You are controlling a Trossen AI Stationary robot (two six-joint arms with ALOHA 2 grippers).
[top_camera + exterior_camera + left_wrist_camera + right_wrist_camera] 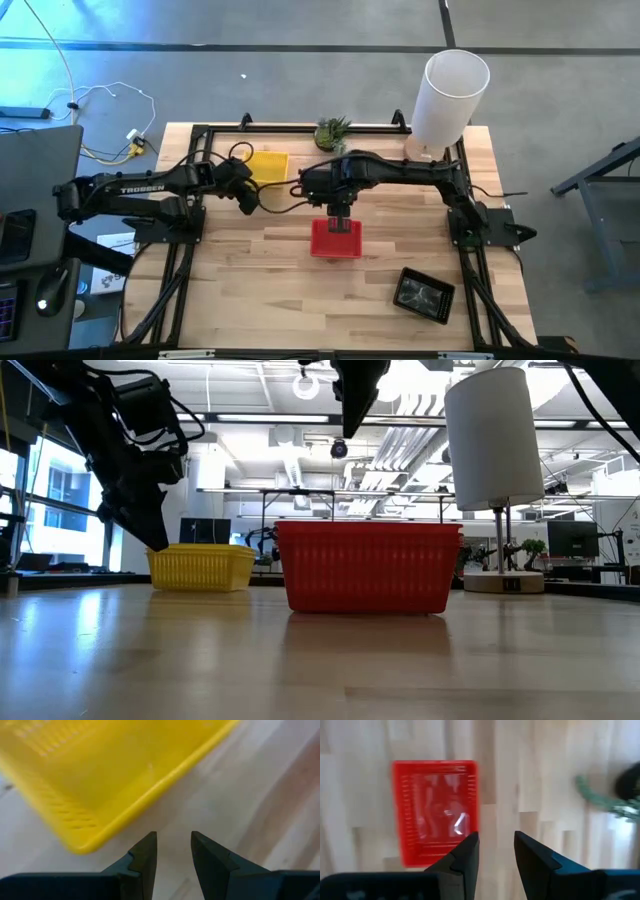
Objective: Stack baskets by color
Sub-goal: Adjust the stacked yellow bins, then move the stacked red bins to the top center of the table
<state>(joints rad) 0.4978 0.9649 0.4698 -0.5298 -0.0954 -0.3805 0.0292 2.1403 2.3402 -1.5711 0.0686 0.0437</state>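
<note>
The yellow basket (pixel 268 166) is sitting in the upper centre-left of the high view, the red basket (pixel 336 239) at frame centre, and the black basket (pixel 424 294) in the lower right, well apart from the other two. Whether each is a single basket or a nested stack cannot be told.

The left gripper (pixel 173 851) is hovering just beside the yellow basket's near corner. Its fingers are standing apart with only a narrow gap, and they are grasping nothing. The right gripper (pixel 495 851) is hanging above the red basket, near one long edge, clear of the rim in the low view. Its fingers are likewise parted and empty.

Hazards from this position, as judgements:

- The left fingers are lining up outside the yellow wall rather than astride it. A descent here would be pushing the basket across the wooden table (pixel 250 290) instead of gripping it.
- The narrow finger gap is leaving little margin over a rim; a small offset would be landing a fingertip on the rim and tipping the basket.
- The green plant (pixel 332 130) and the white cylinder (pixel 449 98) are standing at the upper edge, near the right arm's reach path; a wide swing could be knocking either over.
</note>
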